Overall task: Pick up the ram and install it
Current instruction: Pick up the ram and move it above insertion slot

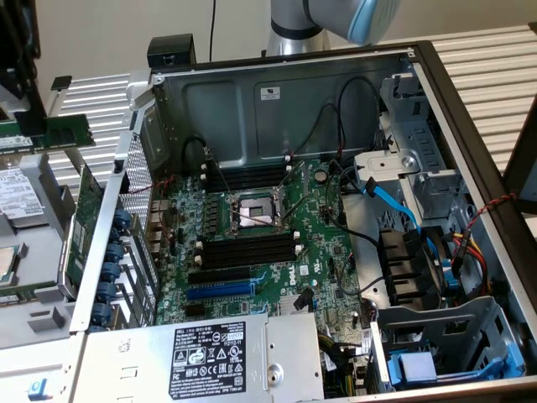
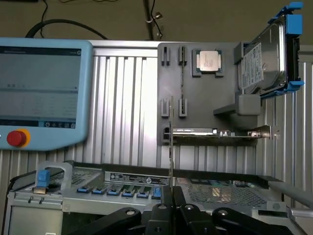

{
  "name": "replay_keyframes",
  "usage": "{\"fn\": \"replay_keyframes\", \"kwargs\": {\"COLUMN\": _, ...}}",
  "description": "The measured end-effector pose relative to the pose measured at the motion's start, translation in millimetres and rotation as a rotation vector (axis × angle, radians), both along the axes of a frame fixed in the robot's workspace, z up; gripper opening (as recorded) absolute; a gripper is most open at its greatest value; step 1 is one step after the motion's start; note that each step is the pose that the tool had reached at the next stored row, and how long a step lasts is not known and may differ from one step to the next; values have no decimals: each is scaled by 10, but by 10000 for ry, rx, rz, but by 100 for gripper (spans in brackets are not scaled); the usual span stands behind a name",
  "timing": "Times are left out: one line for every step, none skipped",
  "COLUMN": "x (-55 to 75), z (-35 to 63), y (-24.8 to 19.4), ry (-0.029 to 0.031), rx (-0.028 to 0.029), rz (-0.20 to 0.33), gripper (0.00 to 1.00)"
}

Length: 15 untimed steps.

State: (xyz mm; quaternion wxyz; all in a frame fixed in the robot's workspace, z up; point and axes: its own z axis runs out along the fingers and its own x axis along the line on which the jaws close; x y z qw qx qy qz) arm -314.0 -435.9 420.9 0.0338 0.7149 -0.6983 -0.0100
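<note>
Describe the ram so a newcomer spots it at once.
Find the open computer case; just past its wall on the exterior view's left, the claw grips the ram. It is a long, narrow green stick with a white label, far slimmer than the bracketed green expansion card standing nearby.

The black label (image 1: pixel 210 351) on the power supply (image 1: pixel 289 357) bears a white "DELL" wordmark and rows of certification symbols — its fine print is too small to read. A plain "DELL" wordmark sits in white on the motherboard (image 1: pixel 331 243). The white labels on the ram (image 1: pixel 63 130) and the hard drive (image 2: pixel 261 58) are both illegible.
</note>
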Motion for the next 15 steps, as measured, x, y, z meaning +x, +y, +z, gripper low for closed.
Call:
{"fn": "replay_keyframes", "kwargs": {"x": 42, "z": 1, "y": 5, "ry": 1, "rx": -24, "rz": 0, "gripper": 13}}
{"fn": "replay_keyframes", "kwargs": {"x": 85, "z": 1, "y": 10, "ry": 1, "rx": -47, "rz": 1, "gripper": 13}}
{"fn": "replay_keyframes", "kwargs": {"x": 126, "z": 0, "y": 15, "ry": 0, "rx": -69, "rz": 0, "gripper": 13}}
{"fn": "replay_keyframes", "kwargs": {"x": 172, "z": 1, "y": 18, "ry": 1, "rx": -94, "rz": 0, "gripper": 13}}
{"fn": "replay_keyframes", "kwargs": {"x": 217, "z": 1, "y": 20, "ry": 1, "rx": -106, "rz": 0, "gripper": 13}}
{"fn": "replay_keyframes", "kwargs": {"x": 262, "z": 1, "y": 22, "ry": 1, "rx": -113, "rz": -1, "gripper": 13}}
{"fn": "replay_keyframes", "kwargs": {"x": 306, "z": 0, "y": 24, "ry": 0, "rx": -119, "rz": 0, "gripper": 13}}
{"fn": "replay_keyframes", "kwargs": {"x": 352, "z": 1, "y": 26, "ry": 0, "rx": -129, "rz": 0, "gripper": 13}}
{"fn": "replay_keyframes", "kwargs": {"x": 400, "z": 0, "y": 28, "ry": 0, "rx": -138, "rz": 0, "gripper": 13}}
{"fn": "replay_keyframes", "kwargs": {"x": 446, "z": 1, "y": 30, "ry": 1, "rx": -148, "rz": 0, "gripper": 13}}
{"fn": "replay_keyframes", "kwargs": {"x": 488, "z": 1, "y": 31, "ry": 1, "rx": -157, "rz": -1, "gripper": 13}}
{"fn": "replay_keyframes", "kwargs": {"x": 535, "z": 1, "y": 31, "ry": 1, "rx": -168, "rz": 0, "gripper": 13}}
{"fn": "replay_keyframes", "kwargs": {"x": 582, "z": 1, "y": 32, "ry": 1, "rx": -178, "rz": 1, "gripper": 13}}
{"fn": "replay_keyframes", "kwargs": {"x": 626, "z": 0, "y": 33, "ry": 0, "rx": -187, "rz": 0, "gripper": 13}}
{"fn": "replay_keyframes", "kwargs": {"x": 672, "z": 1, "y": 33, "ry": 1, "rx": -198, "rz": 0, "gripper": 13}}
